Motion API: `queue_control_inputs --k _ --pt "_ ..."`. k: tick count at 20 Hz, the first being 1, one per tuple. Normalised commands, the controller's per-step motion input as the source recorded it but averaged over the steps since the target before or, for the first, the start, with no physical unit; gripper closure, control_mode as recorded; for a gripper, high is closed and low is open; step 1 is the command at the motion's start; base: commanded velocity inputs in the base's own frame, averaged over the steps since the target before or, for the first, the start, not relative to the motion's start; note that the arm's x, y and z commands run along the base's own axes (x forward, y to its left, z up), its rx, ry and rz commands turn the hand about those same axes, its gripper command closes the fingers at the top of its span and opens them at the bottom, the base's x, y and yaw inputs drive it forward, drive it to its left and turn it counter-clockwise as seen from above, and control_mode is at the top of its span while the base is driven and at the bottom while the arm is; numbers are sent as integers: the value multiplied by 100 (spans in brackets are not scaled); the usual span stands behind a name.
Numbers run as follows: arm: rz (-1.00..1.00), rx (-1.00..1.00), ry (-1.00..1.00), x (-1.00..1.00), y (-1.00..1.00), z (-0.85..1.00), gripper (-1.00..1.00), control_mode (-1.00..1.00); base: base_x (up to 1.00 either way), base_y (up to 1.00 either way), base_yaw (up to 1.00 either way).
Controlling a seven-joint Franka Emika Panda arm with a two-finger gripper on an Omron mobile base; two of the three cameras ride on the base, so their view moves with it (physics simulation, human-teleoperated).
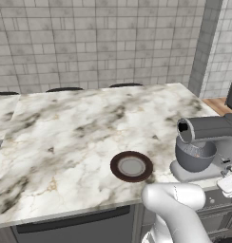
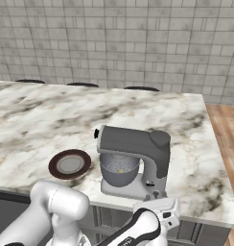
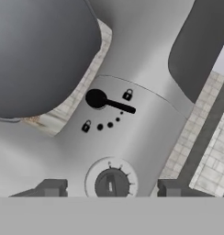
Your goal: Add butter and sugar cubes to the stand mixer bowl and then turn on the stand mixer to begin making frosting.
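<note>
Two end effector [image 3: 111, 187] fingertips spread around stand mixer [image 3: 132, 137] dial [image 3: 111, 185], plate [image 1: 131, 166] nearby

stand mixer [image 2: 138, 161] grey, upright; bowl [image 2: 119, 170] seated; butter [image 2: 121, 170] inside

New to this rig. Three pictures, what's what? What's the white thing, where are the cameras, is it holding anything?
The white thing is a robot arm in a rendered kitchen. Two cameras sit behind it, left and right, looking over a marble counter. On it: an empty brown plate and a grey stand mixer, something yellow in its bowl. The third camera rides on the hand: its dark fingertips flank the mixer's round speed dial, below a black lever. The gripper holds nothing.
</note>
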Motion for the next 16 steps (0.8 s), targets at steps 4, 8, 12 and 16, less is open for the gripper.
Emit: queue_control_inputs --k 4,8,12,16 --pt "1 0 0 6 0 -3 100 -100 0 0 0" --pt "1 0 0 13 1 -2 100 -100 0 0 0" --pt "0 0 0 18 4 0 100 -100 0 0 0" --pt "0 0 0 1 1 0 100 -100 0 0 0"
